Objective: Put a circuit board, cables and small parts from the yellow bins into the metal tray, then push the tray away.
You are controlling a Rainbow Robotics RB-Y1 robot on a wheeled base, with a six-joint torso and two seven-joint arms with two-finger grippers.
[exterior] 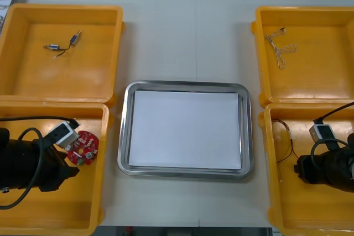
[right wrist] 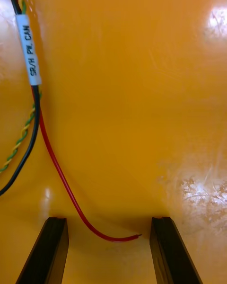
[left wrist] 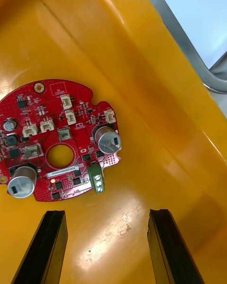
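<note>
Lower left: round red circuit board (exterior: 83, 147) just beyond wide-parted left gripper (left wrist: 108, 213); right gripper (right wrist: 109, 220) likewise parted, astride red cable (right wrist: 56, 170) end.

Left of the metal tray (exterior: 125, 136), the left arm (exterior: 25, 165) is a bulky matte-black body with a black cable (exterior: 33, 118) looping over it and a small grey-white box (exterior: 63, 134) at the wrist, perhaps a camera housing. Right of the tray, the right arm (exterior: 332, 171) looks alike, with its own grey box (exterior: 321, 132) and black lead (exterior: 337, 111). The left gripper (left wrist: 106, 215) and right gripper (right wrist: 109, 222) each show 2 flat black fingers (left wrist: 47, 246), square-tipped.
</note>
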